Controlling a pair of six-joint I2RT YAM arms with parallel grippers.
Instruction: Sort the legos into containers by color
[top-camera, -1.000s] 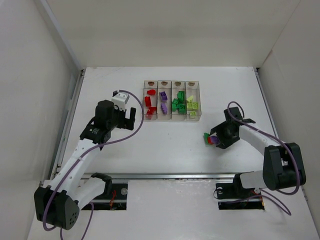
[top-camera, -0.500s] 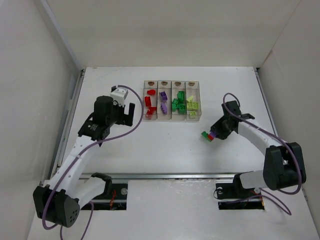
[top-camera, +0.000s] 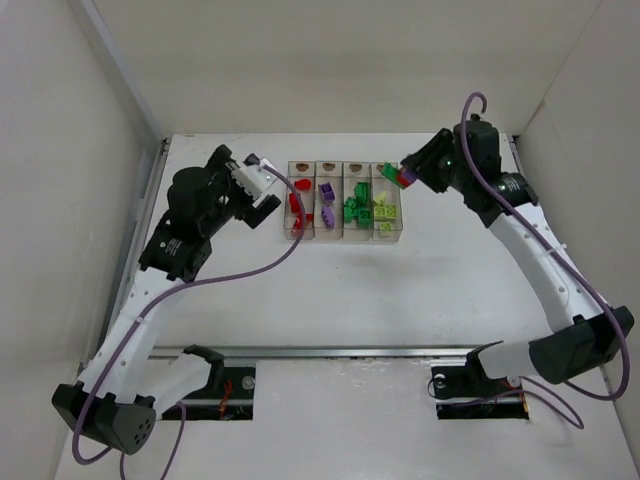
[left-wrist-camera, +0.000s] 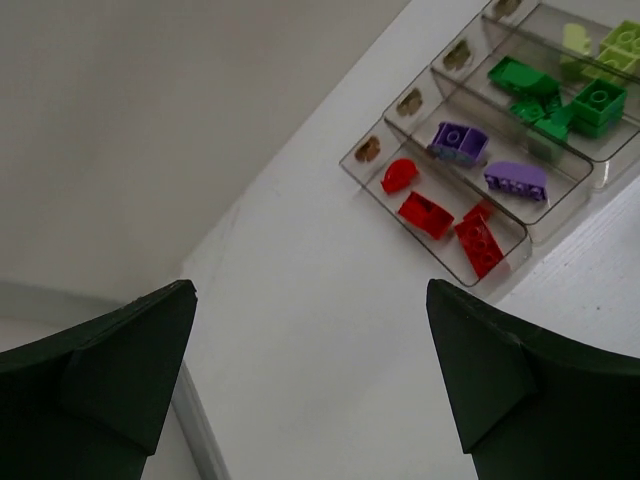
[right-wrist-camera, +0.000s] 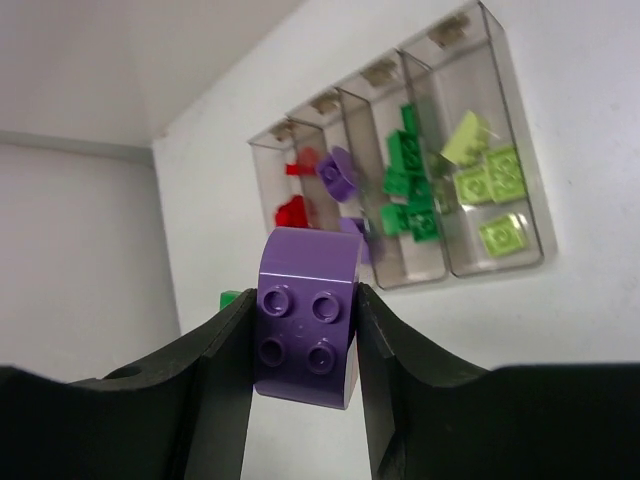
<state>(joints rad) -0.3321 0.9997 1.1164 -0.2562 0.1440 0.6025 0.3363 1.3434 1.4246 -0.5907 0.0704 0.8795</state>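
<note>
The four joined clear containers (top-camera: 345, 163) hold sorted legos: red (top-camera: 297, 205), purple (top-camera: 326, 190), dark green (top-camera: 352, 210) and yellow-green (top-camera: 385, 212). My right gripper (top-camera: 405, 176) is shut on a purple arched brick (right-wrist-camera: 305, 330) and holds it raised by the far right end of the containers. A green piece (right-wrist-camera: 230, 298) shows behind the brick. The right wrist view shows the containers (right-wrist-camera: 500, 268) below. My left gripper (top-camera: 262, 205) is open and empty, raised left of the red bin. Its wrist view shows both fingers (left-wrist-camera: 110, 370) wide apart and the containers (left-wrist-camera: 440, 272).
White walls enclose the white table on the left, back and right. A metal rail (top-camera: 330, 351) runs along the near edge by the arm bases. Purple cables loop from both arms.
My right gripper has lifted the purple brick off the table at the right and carried it up and back to the containers. My left arm has risen and turned toward the red bin.
</note>
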